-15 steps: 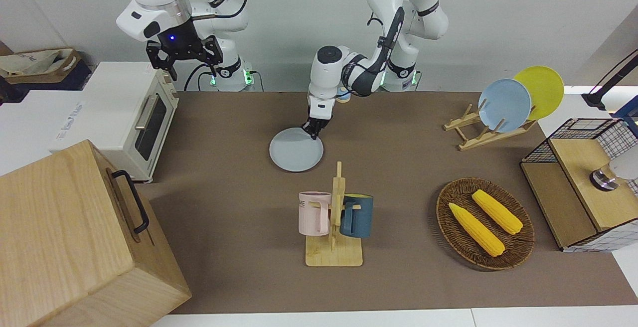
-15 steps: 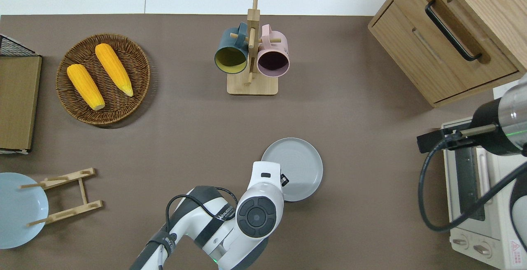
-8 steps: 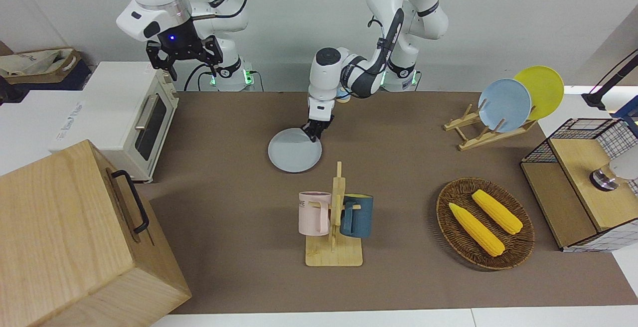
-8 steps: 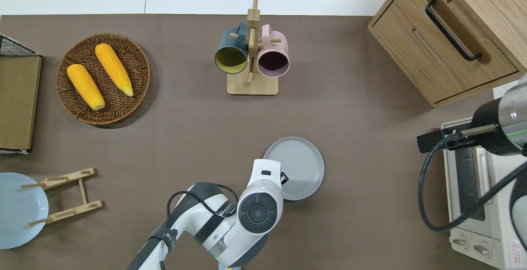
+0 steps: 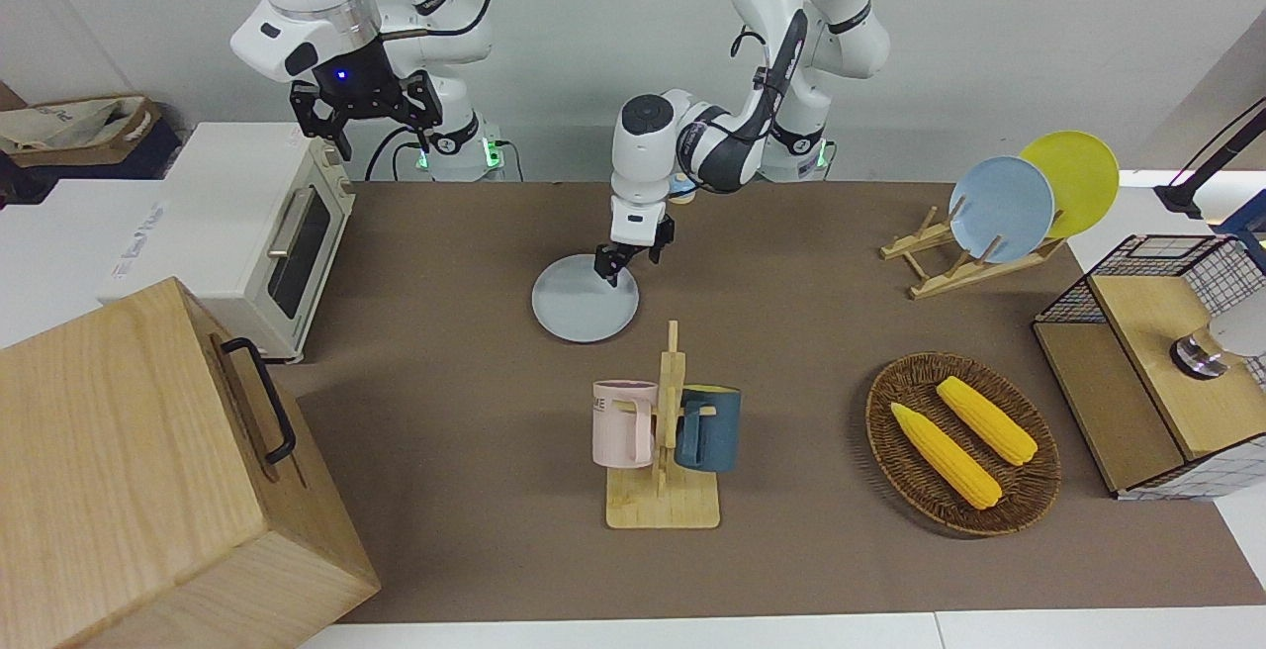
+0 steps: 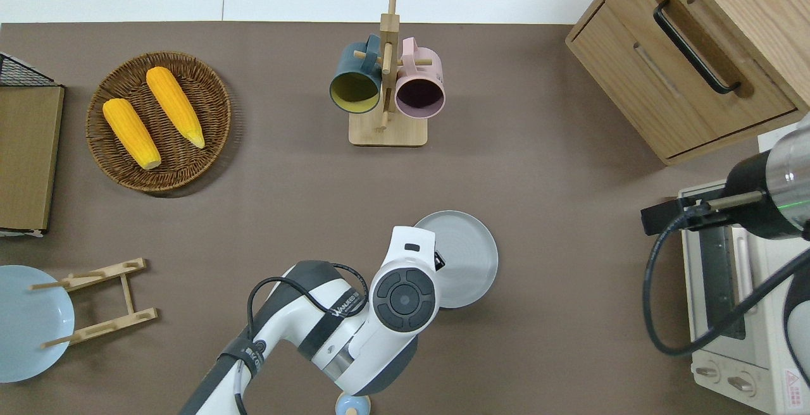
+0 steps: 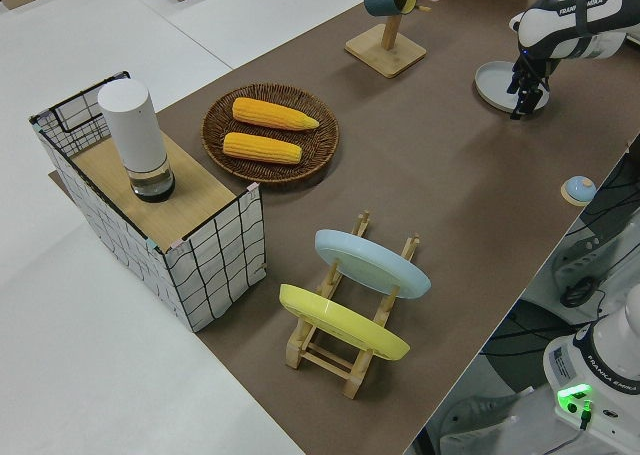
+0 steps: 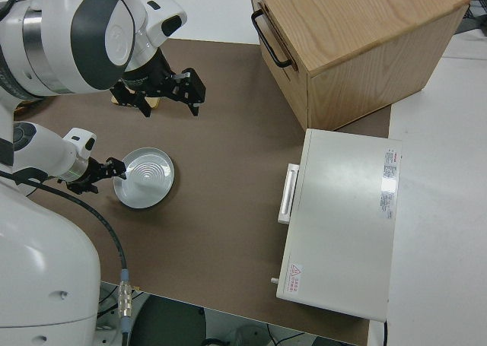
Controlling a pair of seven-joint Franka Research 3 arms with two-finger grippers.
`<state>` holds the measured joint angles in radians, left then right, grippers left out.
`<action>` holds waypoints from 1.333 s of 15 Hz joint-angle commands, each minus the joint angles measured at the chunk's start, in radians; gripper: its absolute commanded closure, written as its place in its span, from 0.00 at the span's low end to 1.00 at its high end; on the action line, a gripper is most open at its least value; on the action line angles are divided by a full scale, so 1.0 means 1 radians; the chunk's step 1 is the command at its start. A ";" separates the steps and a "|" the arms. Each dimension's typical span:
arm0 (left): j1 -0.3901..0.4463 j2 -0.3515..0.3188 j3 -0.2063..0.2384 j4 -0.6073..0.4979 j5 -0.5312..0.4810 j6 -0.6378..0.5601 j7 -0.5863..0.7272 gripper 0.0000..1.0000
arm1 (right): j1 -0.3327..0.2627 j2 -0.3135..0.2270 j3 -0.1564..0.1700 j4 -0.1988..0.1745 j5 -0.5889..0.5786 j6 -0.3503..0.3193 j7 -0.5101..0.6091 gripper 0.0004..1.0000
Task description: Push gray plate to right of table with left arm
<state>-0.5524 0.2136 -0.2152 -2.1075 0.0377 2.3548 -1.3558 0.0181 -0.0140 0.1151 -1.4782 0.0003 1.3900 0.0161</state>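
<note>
The gray plate [image 5: 583, 299] lies flat on the table [image 5: 445, 352], round and pale. It's nearer the robots than the mug rack [image 5: 665, 431].

The table [image 5: 475, 382] has a flat matt brown top, like paper or thin board, with smooth white edges. The gray plate [image 5: 582, 301] looks like smooth glazed ceramic or plastic with a soft sheen. The basket [image 5: 1029, 510] is rough woven wicker, dark brown, and the two corn cobs [image 5: 945, 454] in it have a bumpy, faintly shiny skin. The mug stand [image 5: 665, 503] and the plate rack [image 5: 940, 273] are pale bare wood. The cabinet [image 5: 148, 491] is light grained wood with a black metal handle. The toaster oven [image 5: 247, 233] is smooth cream-painted metal. The left arm [image 5: 682, 139] has glossy white plastic shells.
</note>
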 commanded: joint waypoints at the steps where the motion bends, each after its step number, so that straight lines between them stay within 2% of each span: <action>1: 0.044 -0.016 -0.004 0.055 0.008 -0.106 0.099 0.00 | -0.020 -0.003 0.017 0.009 0.006 -0.016 0.013 0.02; 3: 0.092 -0.055 -0.004 0.069 0.002 -0.179 0.211 0.00 | -0.020 -0.003 0.017 0.009 0.006 -0.016 0.013 0.02; 5: 0.147 -0.106 -0.001 0.113 -0.033 -0.311 0.363 0.00 | -0.020 -0.003 0.015 0.009 0.006 -0.016 0.013 0.02; 6: 0.194 -0.132 0.000 0.144 -0.045 -0.395 0.459 0.00 | -0.020 -0.003 0.017 0.009 0.006 -0.016 0.013 0.02; 8: 0.280 -0.175 -0.001 0.176 -0.054 -0.484 0.632 0.00 | -0.020 -0.003 0.015 0.009 0.006 -0.016 0.013 0.02; 10: 0.333 -0.209 0.000 0.207 -0.050 -0.566 0.749 0.00 | -0.020 -0.003 0.017 0.009 0.004 -0.016 0.013 0.02; 11: 0.386 -0.236 0.002 0.210 -0.048 -0.597 0.859 0.00 | -0.020 -0.003 0.017 0.009 0.006 -0.016 0.013 0.02; 14: 0.518 -0.295 0.002 0.236 -0.055 -0.673 1.070 0.00 | -0.020 -0.003 0.017 0.009 0.006 -0.016 0.013 0.02; 17: 0.580 -0.296 0.003 0.326 -0.044 -0.762 1.144 0.00 | -0.021 -0.003 0.017 0.009 0.004 -0.016 0.013 0.02; 20: 0.615 -0.293 0.039 0.403 -0.045 -0.801 1.228 0.00 | -0.020 -0.003 0.017 0.009 0.006 -0.016 0.013 0.02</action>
<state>0.0347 -0.0880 -0.1972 -1.7850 0.0012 1.6122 -0.2064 0.0181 -0.0140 0.1151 -1.4782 0.0003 1.3900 0.0162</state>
